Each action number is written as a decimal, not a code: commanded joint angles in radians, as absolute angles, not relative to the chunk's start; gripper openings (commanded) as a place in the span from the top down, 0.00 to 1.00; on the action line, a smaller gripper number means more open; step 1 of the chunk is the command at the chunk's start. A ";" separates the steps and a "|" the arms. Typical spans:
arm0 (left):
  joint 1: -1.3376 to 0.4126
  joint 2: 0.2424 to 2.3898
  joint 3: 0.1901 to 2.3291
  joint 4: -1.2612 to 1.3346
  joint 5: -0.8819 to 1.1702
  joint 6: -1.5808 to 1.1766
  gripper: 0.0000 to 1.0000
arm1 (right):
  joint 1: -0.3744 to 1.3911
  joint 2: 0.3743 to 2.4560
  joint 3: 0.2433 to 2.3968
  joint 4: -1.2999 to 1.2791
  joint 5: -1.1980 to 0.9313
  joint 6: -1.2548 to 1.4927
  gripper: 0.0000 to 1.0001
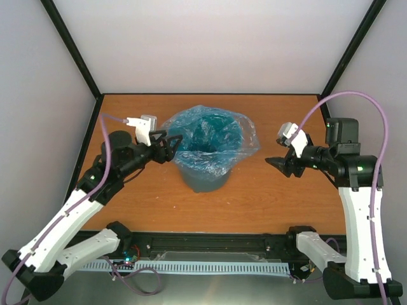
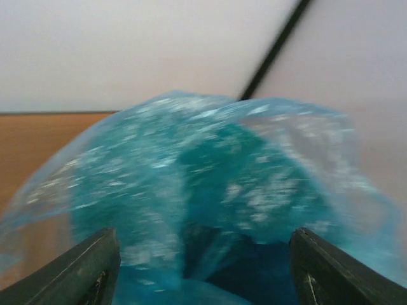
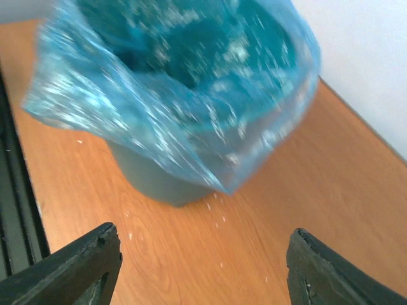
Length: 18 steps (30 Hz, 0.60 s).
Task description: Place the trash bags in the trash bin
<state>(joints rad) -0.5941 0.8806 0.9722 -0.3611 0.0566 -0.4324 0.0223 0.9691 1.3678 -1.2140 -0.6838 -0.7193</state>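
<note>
Top external view, largest thing first: shows an orange-brown wooden table (image 1: 267,197) boxed in by pale walls. Shows, a little left of the table's middle, the trash bin (image 1: 202,181) standing upright, dark teal and tapered. Finds the trash bag (image 1: 210,136) set inside it, light-blue film lining the inside, folding out over the rim all round and flaring widest on the right (glossy, wrinkled, thin enough to let the teal wall show through). Puts the left gripper (image 1: 176,148) right at the left rim, fingers spread, tips at or just touching the overhanging film; cannot tell from above whether any film lies between them. Confirms from the left wrist view, blurred as it is, a wide gap between the two fingers (image 2: 82,270), with the trash bag (image 2: 210,171) bulging ahead of them and nothing pinched. Places the right gripper (image 1: 278,166) well apart from the trash bin on the right, over bare wood, likewise spread wide. Shows from the right wrist view both fingers (image 3: 76,267) far apart and empty, with the trash bag (image 3: 159,108) and trash bin (image 3: 152,184) ahead on the table (image 3: 305,190).
</note>
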 commanded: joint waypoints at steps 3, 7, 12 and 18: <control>-0.604 0.837 1.078 -0.325 0.389 -0.349 0.26 | 0.136 1.000 1.455 -1.248 -0.832 -0.789 0.30; -0.604 0.927 1.157 -0.495 0.454 -0.256 0.26 | 0.330 1.038 1.453 -1.152 -0.690 -0.724 0.30; -0.610 1.002 1.224 -0.619 0.492 -0.132 0.24 | 0.493 1.102 1.444 -1.051 -0.562 -0.683 0.26; -0.663 1.062 1.298 -0.704 0.426 -0.040 0.24 | 0.593 1.194 1.430 -0.953 -0.456 -0.662 0.30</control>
<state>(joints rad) -0.6250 1.0519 1.2049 -0.6125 0.4484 -0.1497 0.5453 1.1557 1.4456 -1.0477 -0.5499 -0.6903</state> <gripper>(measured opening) 0.764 0.712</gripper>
